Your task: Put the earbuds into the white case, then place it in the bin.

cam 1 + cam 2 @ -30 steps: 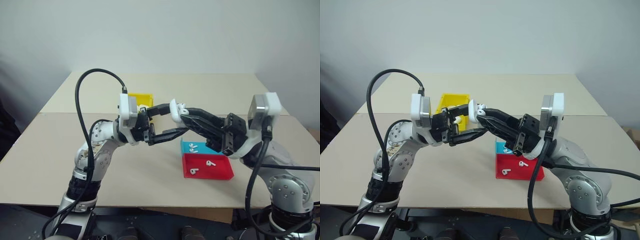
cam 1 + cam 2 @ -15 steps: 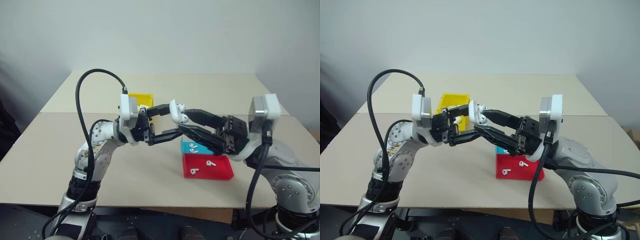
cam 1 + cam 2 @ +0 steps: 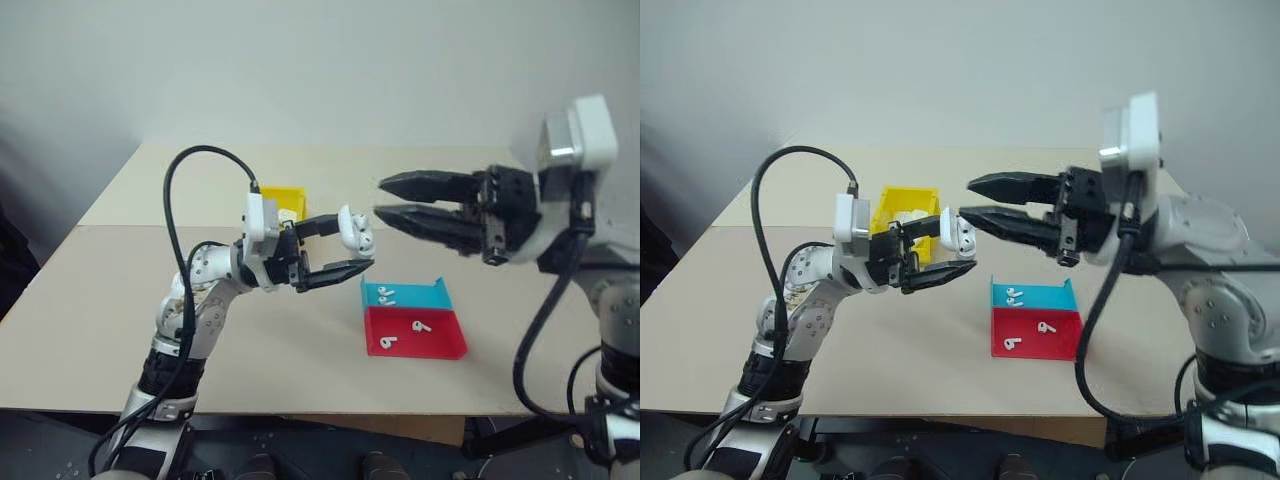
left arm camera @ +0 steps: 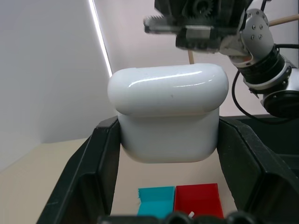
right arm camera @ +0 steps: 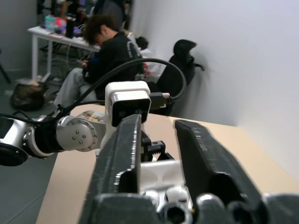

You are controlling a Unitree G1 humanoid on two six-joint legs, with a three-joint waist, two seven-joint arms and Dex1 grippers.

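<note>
My left gripper (image 3: pixel 355 243) is shut on the white case (image 3: pixel 354 230), held in the air over the table's middle. From the left wrist the case (image 4: pixel 168 116) sits squeezed between both fingers (image 4: pixel 88 172), a seam running across it. My right gripper (image 3: pixel 383 198) hovers just right of the case and higher, pointing at it, open with nothing between its fingers (image 5: pixel 201 154). Several earbuds (image 3: pixel 386 295) lie in the blue-and-red tray (image 3: pixel 445 342) below. The yellow bin (image 3: pixel 902 200) stands behind my left hand with white things inside.
The tray lies on the table's right half, near the front edge. A black cable (image 3: pixel 175 190) loops above my left arm. A seated person (image 5: pixel 100 56) and an office chair show beyond the table in the right wrist view.
My right gripper has let go at the case, risen and drawn back to the right. My left gripper still holds the case in about the same place.
</note>
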